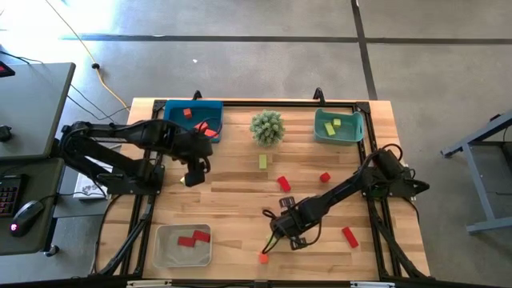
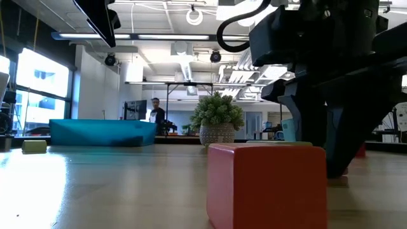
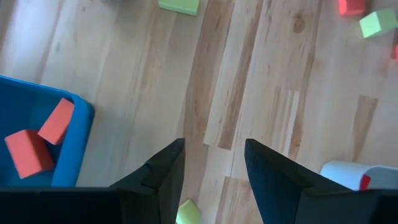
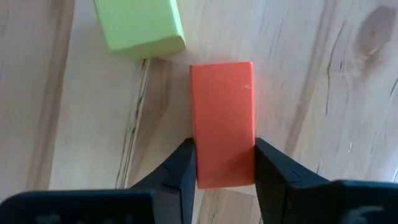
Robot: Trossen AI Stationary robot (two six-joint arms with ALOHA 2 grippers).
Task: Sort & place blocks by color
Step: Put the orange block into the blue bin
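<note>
The right hand (image 4: 224, 163) grips an orange-red bar (image 4: 222, 121) beside a yellow-green cube (image 4: 140, 26), ready to lift toward a bin, while the left hand (image 3: 213, 163) waits open near the blue bin (image 3: 71, 149).

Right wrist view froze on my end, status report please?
Right gripper shut on orange block. Left gripper open, empty, by blue bin. Green block close alongside.

Grey concrete floor (image 1: 264, 60) is lying around the wooden bench (image 1: 232, 188); ceiling lights (image 2: 95, 36) are glowing, windows (image 2: 38, 86) shining.
</note>
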